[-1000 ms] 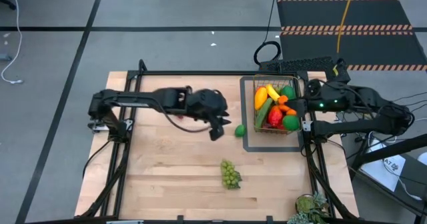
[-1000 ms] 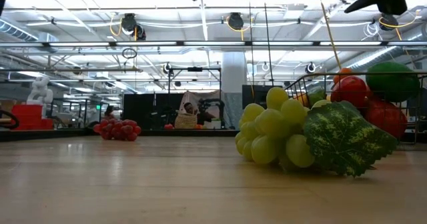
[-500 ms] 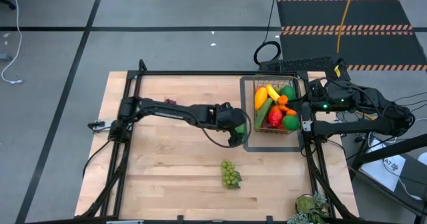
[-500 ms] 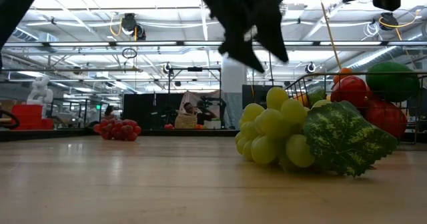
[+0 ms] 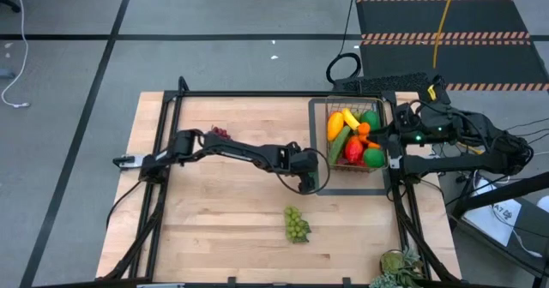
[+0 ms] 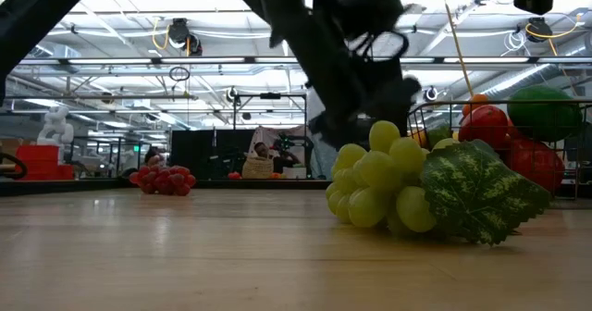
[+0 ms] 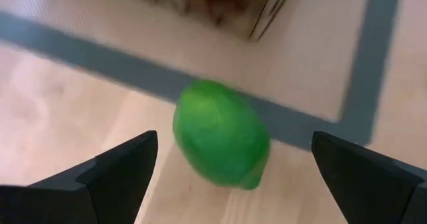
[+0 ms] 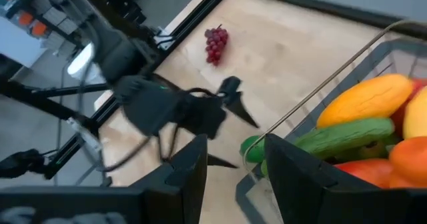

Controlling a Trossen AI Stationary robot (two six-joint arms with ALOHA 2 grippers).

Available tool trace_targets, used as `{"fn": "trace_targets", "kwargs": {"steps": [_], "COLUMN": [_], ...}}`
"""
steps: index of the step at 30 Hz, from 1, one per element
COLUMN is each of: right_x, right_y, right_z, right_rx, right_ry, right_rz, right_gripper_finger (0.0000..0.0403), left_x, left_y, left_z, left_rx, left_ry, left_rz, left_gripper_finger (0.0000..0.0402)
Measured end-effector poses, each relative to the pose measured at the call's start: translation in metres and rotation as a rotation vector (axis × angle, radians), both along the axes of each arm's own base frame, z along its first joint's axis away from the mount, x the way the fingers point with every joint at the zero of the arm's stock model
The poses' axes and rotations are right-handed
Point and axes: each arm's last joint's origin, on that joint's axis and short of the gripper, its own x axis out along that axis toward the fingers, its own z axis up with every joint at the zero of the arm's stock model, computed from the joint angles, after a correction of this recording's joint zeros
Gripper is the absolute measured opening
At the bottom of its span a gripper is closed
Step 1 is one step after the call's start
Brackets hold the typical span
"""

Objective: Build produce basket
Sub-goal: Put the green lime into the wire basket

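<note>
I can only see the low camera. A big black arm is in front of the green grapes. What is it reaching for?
Observer: A lime, lying on the table beside the basket. The left gripper is over it with its fingers spread wide, one on each side.
Operator: Is it holding the lime?
Observer: Not yet. The left wrist view shows gaps between the lime and both fingers.
Operator: What's the other arm doing?
Observer: The right gripper waits by the basket's edge, nothing between its fingers.
Operator: Is the basket full?
Observer: From above it looks packed: banana, cucumber, red and green fruit.
</note>
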Motion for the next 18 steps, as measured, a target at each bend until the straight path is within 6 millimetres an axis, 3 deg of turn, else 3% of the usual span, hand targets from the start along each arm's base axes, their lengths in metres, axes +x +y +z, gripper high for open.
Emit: {"fn": "trace_targets", "kwargs": {"steps": [7,13,18], "right_x": [0.000,0.000,0.000], "right_y": [0.002,0.003,0.003], "right_z": [0.000,0.000,0.000], "right_rx": [0.058,0.063,0.063], "right_ry": [-0.006,-0.006,-0.006], "right_rz": [0.064,0.066,0.066], "right_gripper_finger": [0.0141,0.0141,0.0141], "left_x": [0.004,0.009,0.008], "left_y": [0.001,0.002,0.005], "left_z": [-0.036,-0.037,-0.036], "left_rx": [-0.061,-0.044,-0.023], "left_ry": [0.047,-0.014,-0.017], "left_rz": [0.107,0.170,0.185], "left_gripper_finger": [0.0397,0.0394,0.0353]}}
